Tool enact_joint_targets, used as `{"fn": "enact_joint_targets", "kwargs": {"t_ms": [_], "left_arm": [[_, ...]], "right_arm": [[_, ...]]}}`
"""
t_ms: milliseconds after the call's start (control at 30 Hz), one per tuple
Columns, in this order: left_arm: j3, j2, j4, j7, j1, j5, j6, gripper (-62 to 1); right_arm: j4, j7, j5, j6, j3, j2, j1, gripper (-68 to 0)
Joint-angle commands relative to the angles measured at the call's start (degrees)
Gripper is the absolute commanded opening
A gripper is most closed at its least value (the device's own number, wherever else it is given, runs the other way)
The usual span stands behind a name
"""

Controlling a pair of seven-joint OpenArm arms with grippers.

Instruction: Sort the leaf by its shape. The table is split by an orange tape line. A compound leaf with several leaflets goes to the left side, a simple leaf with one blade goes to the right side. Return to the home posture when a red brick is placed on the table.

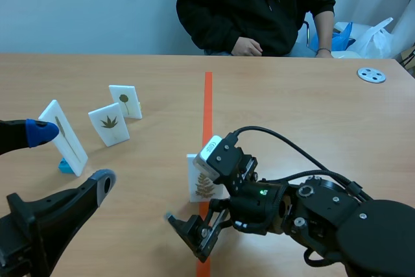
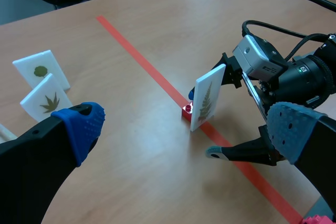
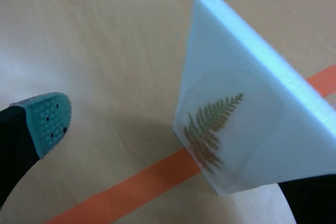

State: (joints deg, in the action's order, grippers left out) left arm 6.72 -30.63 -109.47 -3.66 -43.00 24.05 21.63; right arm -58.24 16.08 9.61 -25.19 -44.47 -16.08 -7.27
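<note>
The fern card (image 1: pixel 202 183) stands on the tape line (image 1: pixel 207 102), near-centre, between the right gripper's (image 1: pixel 206 202) spread fingers. Left of the line stand three cards: the round-leaf card (image 1: pixel 124 100) farthest, the palmate-leaf card (image 1: pixel 109 123) nearer, the slender-leaf card (image 1: pixel 65 137) nearest and leftmost. A disc (image 1: pixel 371 74) lies far right.
</note>
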Motion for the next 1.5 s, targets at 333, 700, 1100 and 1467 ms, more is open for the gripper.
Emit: {"fn": "enact_joint_targets", "kwargs": {"t_ms": [333, 700, 1100, 1467], "left_arm": [[0.11, 0.31, -0.83, -0.81, 0.02, 0.35, 0.13, 1.4], [0.11, 0.31, -0.83, -0.81, 0.02, 0.35, 0.13, 1.4], [0.11, 0.31, -0.83, -0.02, 0.00, 0.35, 0.13, 1.4], [0.11, 0.28, -0.83, 0.50, 0.00, 0.37, 0.13, 1.4]], "right_arm": [[-1.46, 0.79, 0.61, 0.35, 0.63, -0.76, -0.83, -43.8], [-1.62, 1.16, 0.63, 0.33, 0.70, -1.09, -0.83, -66.0], [-12.00, -0.50, 1.38, -0.13, 8.55, -5.66, 0.87, -66.0], [-20.57, -10.84, 11.58, -0.35, 26.97, -8.52, 6.80, -66.0]]}}
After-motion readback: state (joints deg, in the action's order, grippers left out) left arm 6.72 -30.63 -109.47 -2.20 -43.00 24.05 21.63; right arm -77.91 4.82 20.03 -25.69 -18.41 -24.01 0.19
